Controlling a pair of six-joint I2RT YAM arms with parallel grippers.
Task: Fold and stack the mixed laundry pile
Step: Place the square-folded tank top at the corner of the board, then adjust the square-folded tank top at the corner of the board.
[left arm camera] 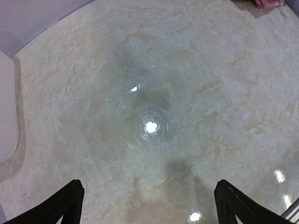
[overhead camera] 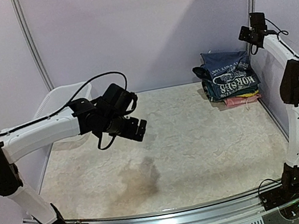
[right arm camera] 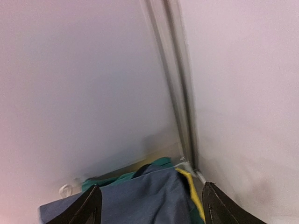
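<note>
Colours, quick rundown
Navy T-shirt [overhead camera: 229, 75] with white lettering at 2 o'clock, pink cloth [overhead camera: 243, 99] peeking out under it; table [overhead camera: 201, 143] is a cream-beige marble pattern, tub [overhead camera: 49, 103] at 10 o'clock is plain white.

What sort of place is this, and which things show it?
Probably a robot test booth: a left arm and right arm bolted at the table edge, plain partition walls, and a folded laundry stack in the far corner.

A white tub [overhead camera: 50, 105] sits at the marbled table's [overhead camera: 201, 143] far-left corner, apparently beside the wall.
</note>
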